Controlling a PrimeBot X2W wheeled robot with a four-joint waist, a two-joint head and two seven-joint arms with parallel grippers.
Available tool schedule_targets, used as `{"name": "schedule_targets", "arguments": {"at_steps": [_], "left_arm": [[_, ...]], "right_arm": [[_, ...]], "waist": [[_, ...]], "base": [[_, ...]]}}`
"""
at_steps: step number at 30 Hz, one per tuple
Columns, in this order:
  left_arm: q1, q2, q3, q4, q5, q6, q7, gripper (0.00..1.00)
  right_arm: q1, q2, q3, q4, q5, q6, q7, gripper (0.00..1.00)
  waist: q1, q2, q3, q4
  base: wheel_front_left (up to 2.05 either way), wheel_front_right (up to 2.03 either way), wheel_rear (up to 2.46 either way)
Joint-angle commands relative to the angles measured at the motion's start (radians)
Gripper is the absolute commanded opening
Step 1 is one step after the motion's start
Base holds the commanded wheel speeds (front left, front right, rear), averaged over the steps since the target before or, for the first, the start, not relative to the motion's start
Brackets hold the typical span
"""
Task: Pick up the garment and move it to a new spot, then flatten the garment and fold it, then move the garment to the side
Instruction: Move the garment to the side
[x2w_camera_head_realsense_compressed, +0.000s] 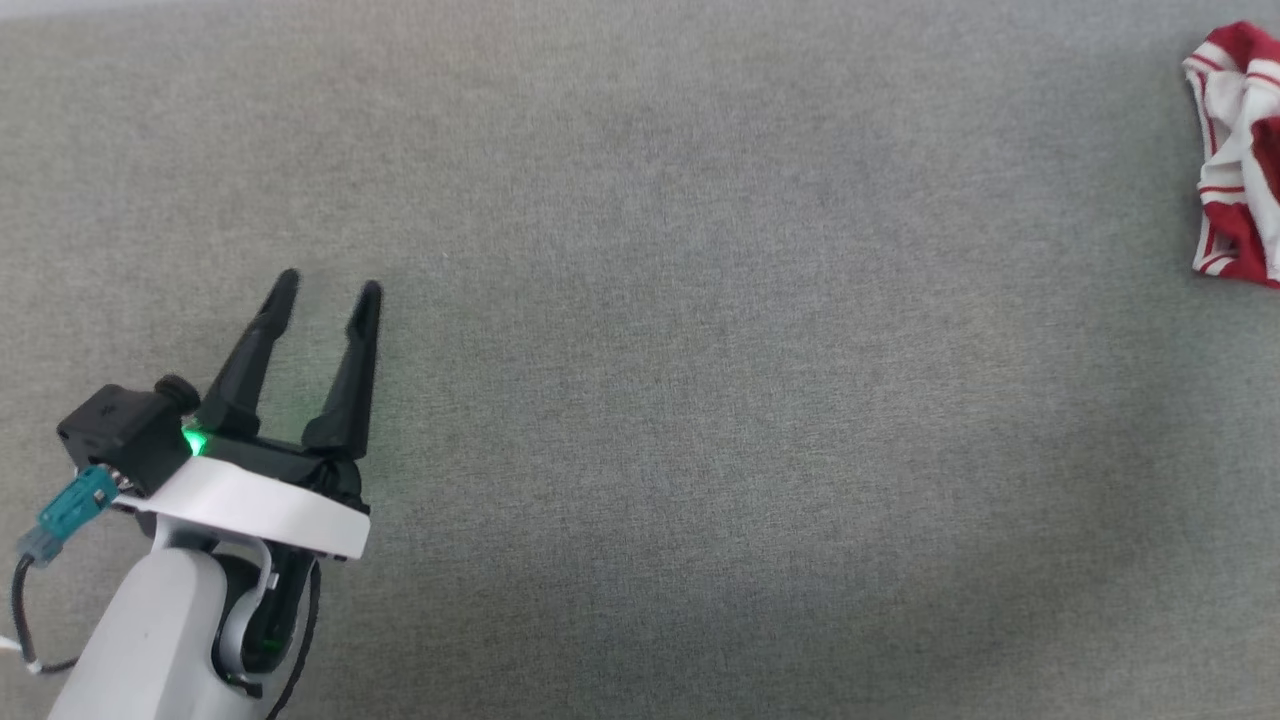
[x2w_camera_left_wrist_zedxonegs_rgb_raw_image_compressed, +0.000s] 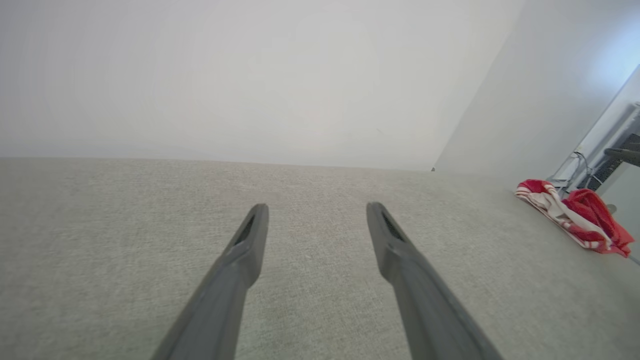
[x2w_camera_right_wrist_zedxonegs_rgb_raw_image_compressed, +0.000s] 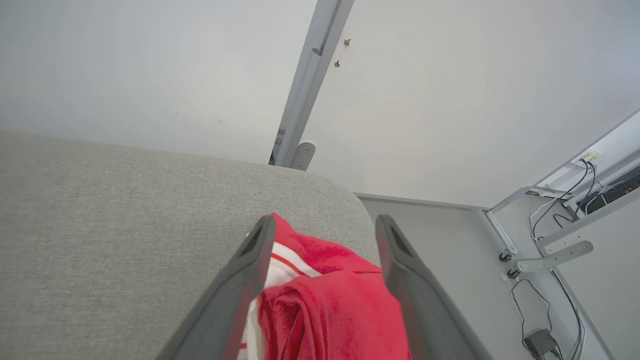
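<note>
Red jersey knit with white sleeves and red-and-white striped trim: the garment (x2w_camera_head_realsense_compressed: 1240, 150) lies crumpled in a loose heap at the far right of the grey woven-cloth work surface (x2w_camera_head_realsense_compressed: 640, 400), close to that surface's rounded corner and right edge. It looks soft, light and limp, so it should sag and trail from whatever point is lifted, and the heap's folds may slide over one another. It is not fragile. A pinch on a single raised ridge would likely carry only one layer. A firmer hold would be on a hem or the striped sleeve trim, where the cloth is doubled. Spreading it flat later will probably need two holds set well apart.

The right gripper (x2w_camera_right_wrist_zedxonegs_rgb_raw_image_compressed: 325, 222) has its two long dark fingers spread wide. They straddle the red bunch, which sits between and below them, and nothing appears clamped. The left gripper (x2w_camera_head_realsense_compressed: 328, 290) is over bare cloth at the lower left, well apart from the garment, its fingers also apart with nothing in them.

No container comes into this: the shirt rests straight on the surface. Beyond the table edge, pale floor (x2w_camera_right_wrist_zedxonegs_rgb_raw_image_compressed: 440, 235) carries loose cables and a small black power adapter (x2w_camera_right_wrist_zedxonegs_rgb_raw_image_compressed: 540, 342).
</note>
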Motion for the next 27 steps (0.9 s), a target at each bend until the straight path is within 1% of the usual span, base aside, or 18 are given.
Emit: {"name": "schedule_targets", "arguments": {"at_steps": [1,7,14,20,27], "left_arm": [[0.015,-0.001,0.004,0.002,0.004,-0.003,-0.005,1.00],[0.050,-0.007,0.039,0.019,0.023,-0.003,-0.005,1.00],[0.094,-0.023,0.086,0.030,0.030,-0.003,-0.005,1.00],[0.149,-0.039,0.138,0.033,0.034,-0.003,-0.005,1.00],[0.220,-0.056,0.206,0.029,0.043,-0.003,-0.005,1.00]], "right_arm": [[0.018,0.010,0.007,-0.006,0.006,-0.001,-0.015,1.00],[0.085,0.073,0.058,-0.036,0.072,-0.001,-0.082,1.00],[0.190,0.120,0.106,-0.102,0.151,-0.001,-0.137,1.00],[0.305,0.136,0.147,-0.181,0.206,-0.001,-0.171,1.00],[0.445,0.164,0.131,-0.288,0.250,-0.001,-0.198,1.00]], "waist": [[0.0000,0.0000,-0.016,0.001],[0.0000,0.0000,-0.067,0.016],[0.0000,0.0000,-0.120,0.035],[0.0000,0.0000,-0.169,0.057],[0.0000,0.0000,-0.218,0.072]], "base": [[0.00,0.00,0.00],[0.00,0.00,0.00],[0.00,0.00,0.00],[0.00,0.00,0.00],[0.00,0.00,0.00]]}}
